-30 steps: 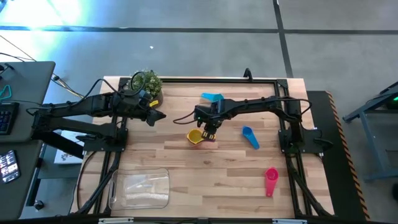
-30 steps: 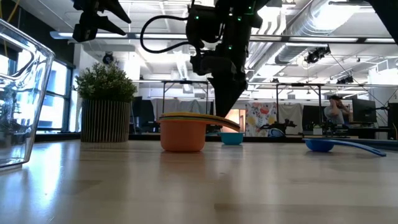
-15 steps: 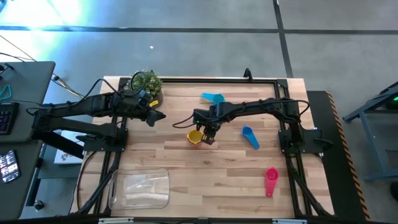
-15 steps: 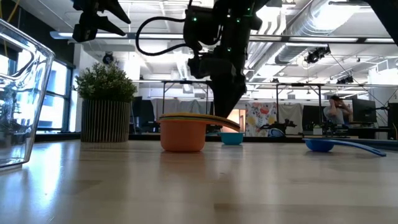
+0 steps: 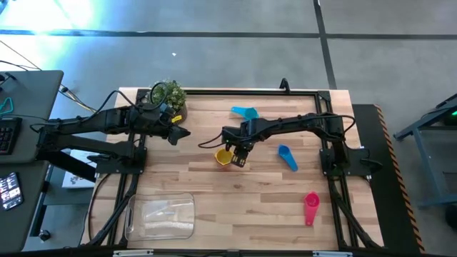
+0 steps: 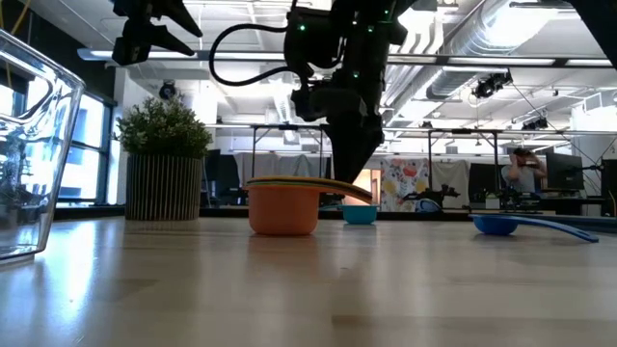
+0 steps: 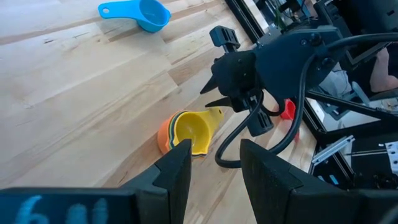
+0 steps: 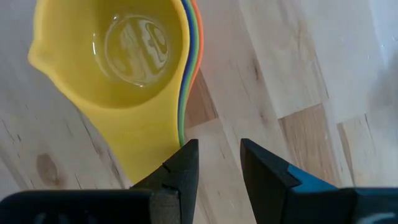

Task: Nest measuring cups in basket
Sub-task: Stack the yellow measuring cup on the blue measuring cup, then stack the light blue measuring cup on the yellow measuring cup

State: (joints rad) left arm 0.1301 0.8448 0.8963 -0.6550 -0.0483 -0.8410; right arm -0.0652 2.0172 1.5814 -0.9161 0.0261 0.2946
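A nested stack of measuring cups [image 5: 223,156], yellow on top of orange and other colours, stands on the wooden table near its middle. Its handles [image 6: 337,186] point toward the table's right. My right gripper [image 8: 219,149] is open and points down at the end of those handles. One finger is over the handles' edge and the other over bare wood. My left gripper [image 5: 184,133] hangs open and empty, high over the table left of the stack. The clear basket [image 5: 160,216] rests at the near left. My right gripper comes from above, pointing down, at the free end of the stack's handles [image 8: 177,134]. One fingertip [image 8: 183,163] covers the handles' edge. Only bare wood shows between the fingers. I cannot tell whether it touches. The stack stands on the table.
A light blue cup [image 5: 245,112] lies at the far middle. A blue cup [image 5: 287,157] lies right of the stack, and a red cup [image 5: 311,207] at the near right. A potted plant [image 5: 168,94] stands at the far left, behind my left gripper.
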